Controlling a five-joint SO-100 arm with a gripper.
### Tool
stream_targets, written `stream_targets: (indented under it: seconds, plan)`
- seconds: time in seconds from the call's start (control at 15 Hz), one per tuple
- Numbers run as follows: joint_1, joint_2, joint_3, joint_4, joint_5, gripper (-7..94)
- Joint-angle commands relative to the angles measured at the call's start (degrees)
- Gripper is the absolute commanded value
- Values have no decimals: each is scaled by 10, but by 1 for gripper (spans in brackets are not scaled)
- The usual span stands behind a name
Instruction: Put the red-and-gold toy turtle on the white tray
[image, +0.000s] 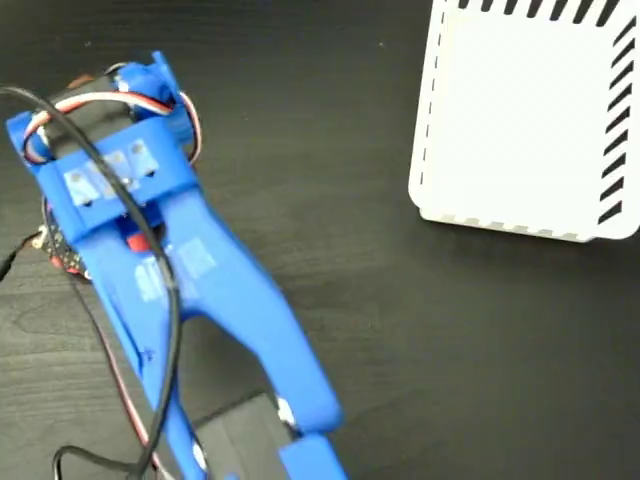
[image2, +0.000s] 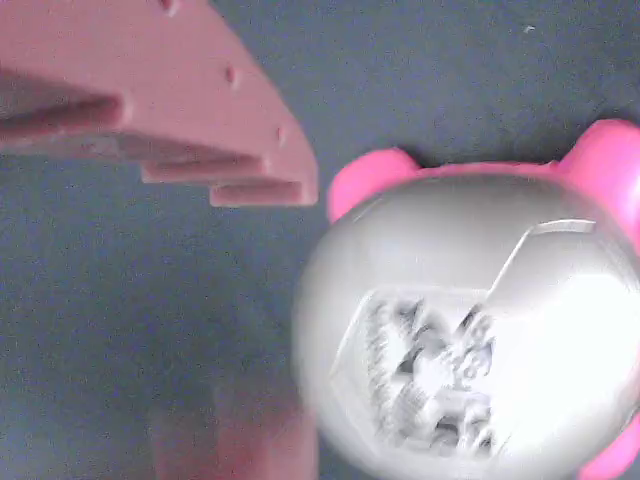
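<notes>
1. While one finger (image2: 180, 110) juts in from the upper left of the wrist view and a blurred second finger shows at the bottom edge, the gripper (image2: 245, 320) has its jaws spread, with bare dark table between them and nothing pinched.
2. Just right of that gap lies the red-and-gold toy turtle (image2: 470, 340), filling the lower right of the wrist view; its domed shell looks washed-out and pale here, with a dark printed mark on it, and pink-looking flippers poke out at the top and right edge.
3. Whether either finger touches the turtle I cannot tell; the upper finger's tip ends near the shell's upper left.
4. Seen from the fixed view, the blue arm (image: 190, 270) reaches from the bottom edge up to the left, wires looping over it, and hides both the gripper and the turtle.
5. Well apart, at upper right, the white tray (image: 520, 110) sits on the dark wood-grain table (image: 400, 330), black diagonal stripes along its top and right edges.
</notes>
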Motion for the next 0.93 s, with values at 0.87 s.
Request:
stream_targets:
  seconds: [0.87]
  plan:
    - [-25, -113, -89, 21, -8, 62]
